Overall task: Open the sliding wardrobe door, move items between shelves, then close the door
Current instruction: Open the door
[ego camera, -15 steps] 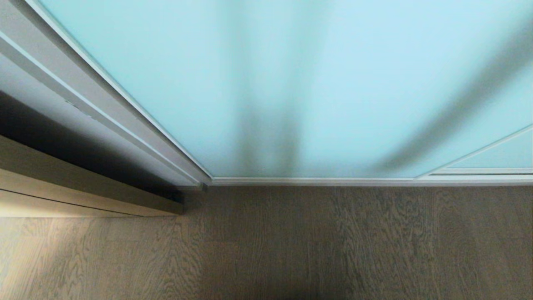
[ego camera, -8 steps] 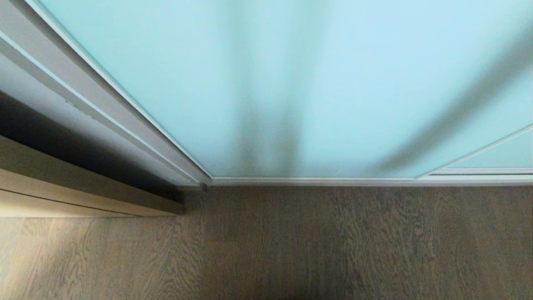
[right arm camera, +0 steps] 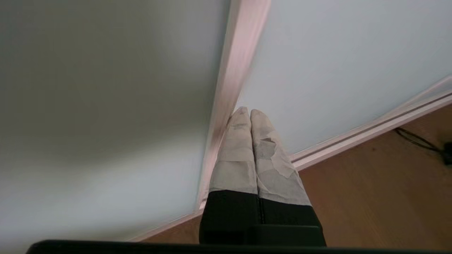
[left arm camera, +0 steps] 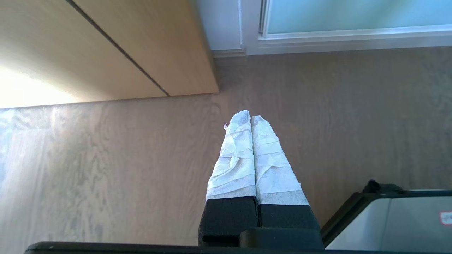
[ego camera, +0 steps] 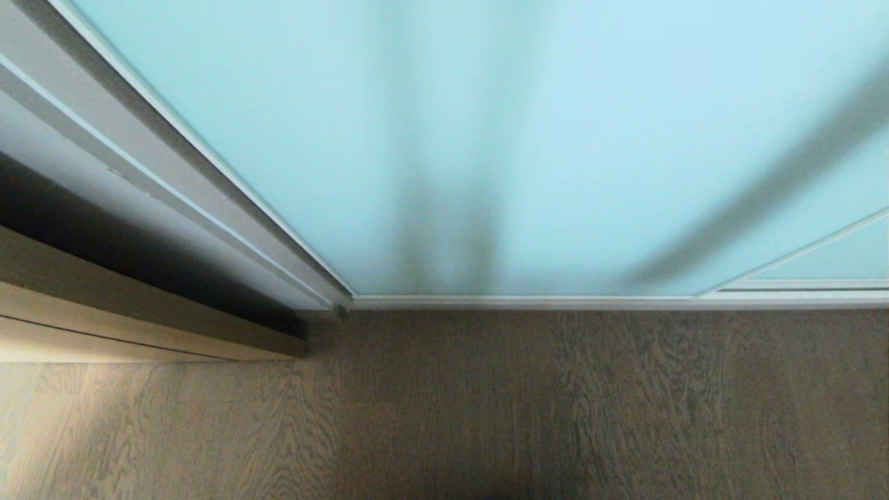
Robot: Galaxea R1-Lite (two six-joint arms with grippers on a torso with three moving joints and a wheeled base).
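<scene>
The sliding wardrobe door [ego camera: 486, 139] of frosted pale aqua glass in a thin silver-white frame fills the upper head view and stands shut to the floor. My right gripper [right arm camera: 250, 112] is shut and empty, its taped tips against the vertical frame edge [right arm camera: 233, 70] where one door panel [right arm camera: 106, 106] overlaps another [right arm camera: 335, 63]. My left gripper [left arm camera: 250, 118] is shut and empty, hanging over the wood-grain floor [left arm camera: 106, 158] away from the door [left arm camera: 353, 14]. The items and the shelves are hidden behind the glass. Neither arm shows in the head view.
A light wood cabinet [ego camera: 104, 305] stands at the left, beside the wardrobe's grey side frame [ego camera: 173, 167]. A second door panel's corner [ego camera: 833, 257] shows at the right. My own base [left arm camera: 406, 218] is near the left gripper. A dark cable [right arm camera: 420, 141] lies on the floor.
The diagonal shadow of my right arm on the glass at the right has shifted slightly; the door and the rest of the head view are unchanged.
</scene>
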